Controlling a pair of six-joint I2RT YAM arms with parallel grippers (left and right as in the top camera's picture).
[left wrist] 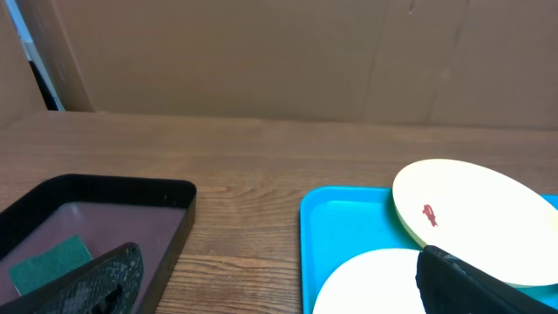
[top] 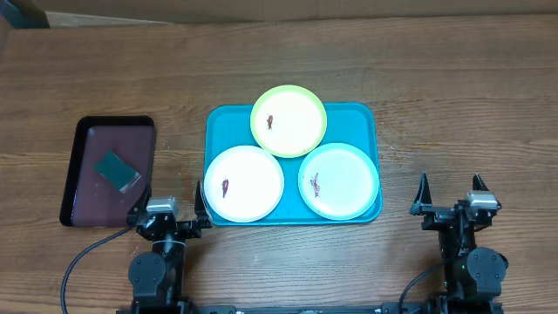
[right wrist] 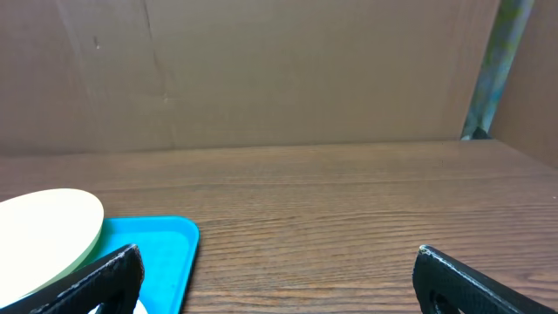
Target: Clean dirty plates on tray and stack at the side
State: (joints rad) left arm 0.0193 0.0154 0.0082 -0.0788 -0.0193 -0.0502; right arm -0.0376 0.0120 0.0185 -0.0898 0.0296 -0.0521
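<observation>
Nearest, the left hand and right hand sit at the bench edge, both wide open and empty; just beyond, the tray holds all three plates, white and aqua in front, green behind and seemingly lapping their rims, each smeared red; cleaning looks unstarted; the next move likely calls for the left hand to fetch the sponge from the maroon tray alongside, then wipe a plate.
</observation>
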